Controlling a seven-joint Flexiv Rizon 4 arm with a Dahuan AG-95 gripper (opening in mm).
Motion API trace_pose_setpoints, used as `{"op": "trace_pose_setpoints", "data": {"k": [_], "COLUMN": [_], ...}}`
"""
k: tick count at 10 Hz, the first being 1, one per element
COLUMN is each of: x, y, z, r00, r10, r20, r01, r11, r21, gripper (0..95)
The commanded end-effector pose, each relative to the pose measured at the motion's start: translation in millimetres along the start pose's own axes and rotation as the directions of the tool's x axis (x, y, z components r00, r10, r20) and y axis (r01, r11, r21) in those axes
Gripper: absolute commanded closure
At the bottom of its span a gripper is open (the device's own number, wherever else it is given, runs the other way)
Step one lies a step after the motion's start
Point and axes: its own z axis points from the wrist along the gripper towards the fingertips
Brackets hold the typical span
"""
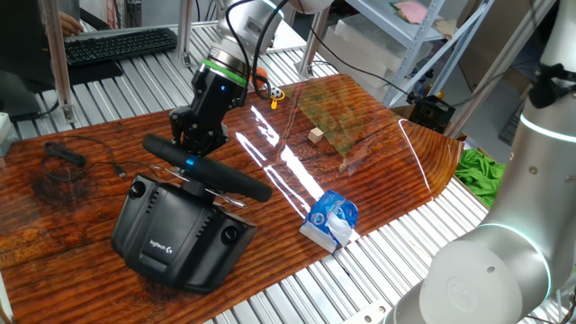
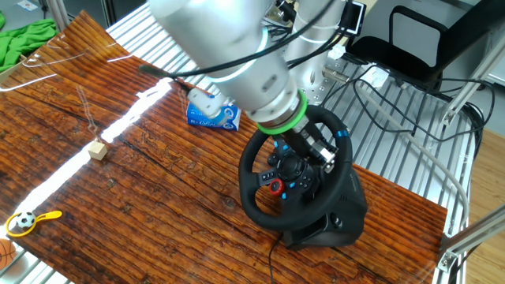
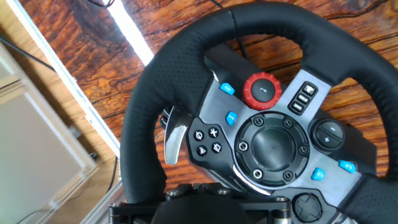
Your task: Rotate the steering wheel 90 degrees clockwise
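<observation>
Our tool at the steering wheel

On the wooden counter (image 1: 81, 193), the steering wheel (image 1: 205, 168) sits on its Logitech base (image 1: 180, 232); our tool (image 1: 200, 142) meets the rim, but we cannot tell whether it grips; a blue packet (image 1: 331, 219) lies right.

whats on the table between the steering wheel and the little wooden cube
Nothing: in the other fixed view the stretch of table from the steering wheel to the wooden cube is bare wood grain with only a streak of glare.
</observation>
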Motion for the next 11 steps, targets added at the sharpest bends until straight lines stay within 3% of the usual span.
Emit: {"op": "trace_pose_setpoints", "data": {"k": [1,3,11], "x": [1.5,6.0,10.9], "y": [-0.3,2.1,8.5], "z": [-0.1,1.6,1.8], "r00": [0.997,0.994,0.993], "r10": [0.004,-0.006,-0.006], "r20": [-0.077,-0.105,-0.118], "r01": [-0.011,-0.004,-0.006], "r11": [0.996,0.995,0.995], "r21": [-0.093,-0.101,-0.101], "gripper": [95.0,95.0,95.0]}}
